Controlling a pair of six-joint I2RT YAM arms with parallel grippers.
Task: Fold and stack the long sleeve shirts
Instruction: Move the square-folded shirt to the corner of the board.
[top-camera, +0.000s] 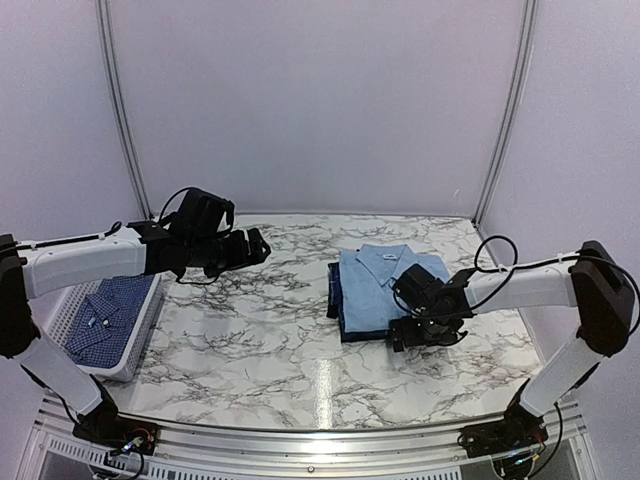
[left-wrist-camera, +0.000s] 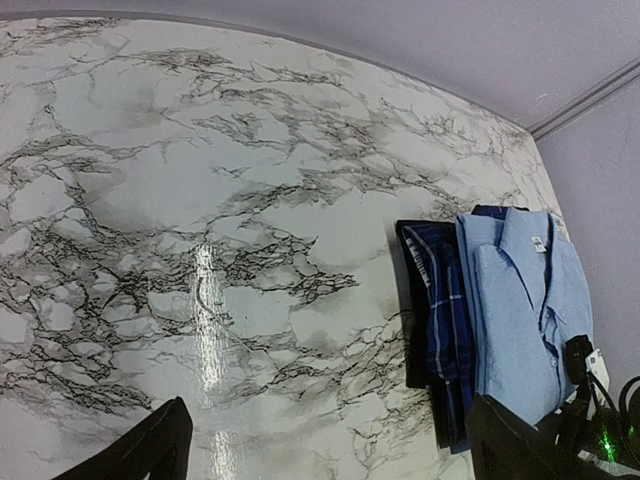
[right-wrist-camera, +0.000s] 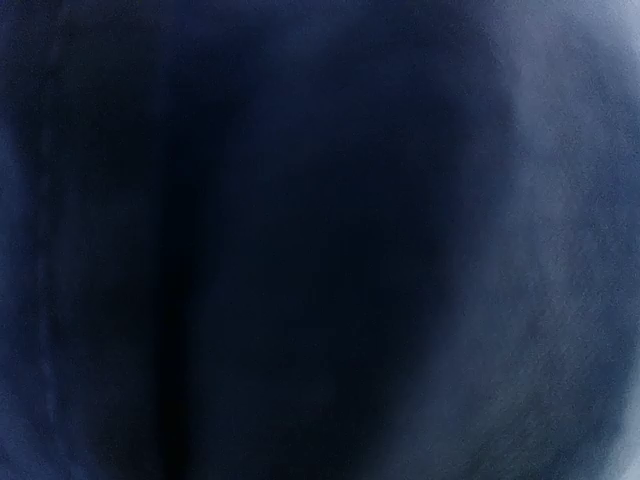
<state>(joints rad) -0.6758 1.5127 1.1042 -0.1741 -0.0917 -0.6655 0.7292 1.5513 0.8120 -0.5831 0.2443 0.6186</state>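
Marble table (top-camera: 260, 345): my arms bolted at 6 o'clock.
Basket (top-camera: 143, 335): 8 o'clock, checked shirt (top-camera: 105, 308) inside.
Right gripper (top-camera: 422, 332): 4 o'clock, fingers spread, down on the stack's near corner; any hold on cloth, I cannot tell.
Light blue shirt (top-camera: 375, 280): 3 o'clock, folded atop the navy plaid shirt (top-camera: 333, 292).
Left gripper (top-camera: 262, 246): 10 o'clock, fingers apart, empty, above the table.

The top external camera looked down from behind, covering the whole table (top-camera: 250, 340). The left wrist camera faced obliquely across it, sharing the folded shirt stack (top-camera: 372, 288). The right wrist camera sat against that stack: blurred blue only.
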